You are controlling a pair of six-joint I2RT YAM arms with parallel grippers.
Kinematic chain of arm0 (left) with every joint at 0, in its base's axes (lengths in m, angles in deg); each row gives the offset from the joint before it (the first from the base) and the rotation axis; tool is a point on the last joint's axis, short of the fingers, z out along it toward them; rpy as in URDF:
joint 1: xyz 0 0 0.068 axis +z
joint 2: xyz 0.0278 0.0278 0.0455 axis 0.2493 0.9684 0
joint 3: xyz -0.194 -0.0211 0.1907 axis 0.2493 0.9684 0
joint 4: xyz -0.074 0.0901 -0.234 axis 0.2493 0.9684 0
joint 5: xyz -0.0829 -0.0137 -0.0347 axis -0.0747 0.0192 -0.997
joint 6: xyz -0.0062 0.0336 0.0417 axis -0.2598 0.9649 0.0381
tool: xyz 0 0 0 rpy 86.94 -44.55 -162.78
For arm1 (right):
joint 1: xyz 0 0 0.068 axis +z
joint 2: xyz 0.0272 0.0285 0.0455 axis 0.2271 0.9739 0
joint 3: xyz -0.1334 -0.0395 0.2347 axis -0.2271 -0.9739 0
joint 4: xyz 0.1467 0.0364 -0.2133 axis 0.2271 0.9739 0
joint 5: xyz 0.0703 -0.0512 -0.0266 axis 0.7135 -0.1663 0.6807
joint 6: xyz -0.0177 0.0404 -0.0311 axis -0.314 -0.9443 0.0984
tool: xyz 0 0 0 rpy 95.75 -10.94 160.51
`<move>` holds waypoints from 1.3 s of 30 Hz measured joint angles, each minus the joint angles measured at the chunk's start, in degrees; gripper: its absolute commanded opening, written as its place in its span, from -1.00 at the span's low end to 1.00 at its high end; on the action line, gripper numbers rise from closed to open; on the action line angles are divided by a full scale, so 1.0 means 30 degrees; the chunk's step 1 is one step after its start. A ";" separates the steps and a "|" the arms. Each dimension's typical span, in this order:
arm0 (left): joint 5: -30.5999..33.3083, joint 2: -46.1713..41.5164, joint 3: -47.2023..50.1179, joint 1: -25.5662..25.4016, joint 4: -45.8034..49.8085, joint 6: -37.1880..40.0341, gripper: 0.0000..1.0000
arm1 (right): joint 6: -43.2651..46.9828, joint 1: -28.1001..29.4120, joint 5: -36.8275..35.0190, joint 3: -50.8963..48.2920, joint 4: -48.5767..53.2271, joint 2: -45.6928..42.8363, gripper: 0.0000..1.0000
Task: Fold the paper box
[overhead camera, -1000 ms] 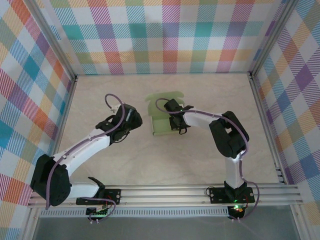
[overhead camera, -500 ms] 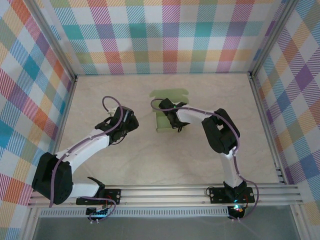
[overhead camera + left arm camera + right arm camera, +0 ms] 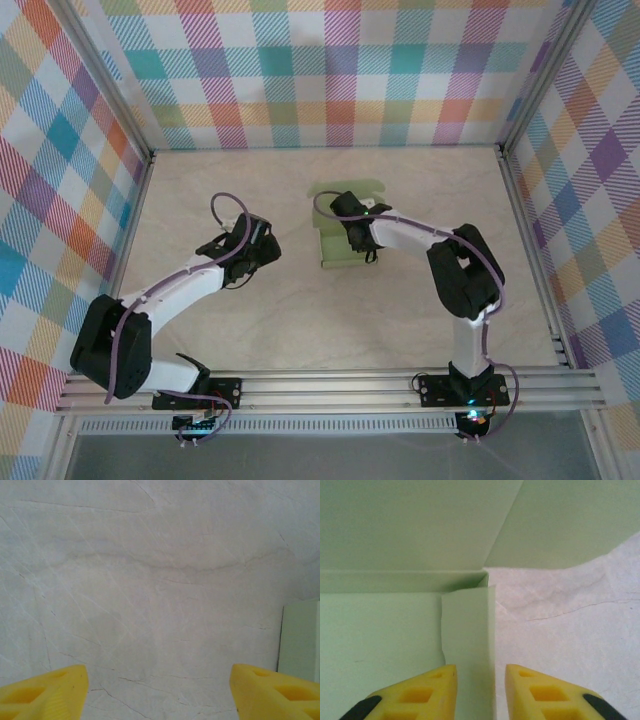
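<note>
Paper box [image 3: 333, 256] partly hidden beneath right fingers [image 3: 427, 690], slightly parted astride its flap; left fingers [image 3: 45, 690] wide, empty.

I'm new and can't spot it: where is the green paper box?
In the top view, the box lies near the table's middle, under the right gripper, right of the left gripper.
</note>
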 measured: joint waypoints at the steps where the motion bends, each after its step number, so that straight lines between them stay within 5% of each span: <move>1: -0.0044 0.0051 -0.0015 0.0000 -0.0007 -0.0007 0.50 | 0.0073 -0.0066 0.0146 -0.0080 -0.0175 -0.0211 -0.26; 17: -0.0444 0.0525 -0.0117 0.0000 -0.0007 -0.0007 0.50 | 0.0306 -0.1450 0.3067 -0.0627 -0.1370 -0.0430 -0.47; 31: -0.0612 0.0794 -0.0117 0.0000 -0.0029 0.0000 0.49 | 0.0444 -0.4044 0.9697 -0.5603 -0.5413 -0.4204 -0.26; 39: -0.3883 0.2339 -0.0102 0.0000 -0.2834 0.0809 0.48 | 0.0444 -0.5850 1.3413 -0.7249 -0.7927 -0.4830 -0.26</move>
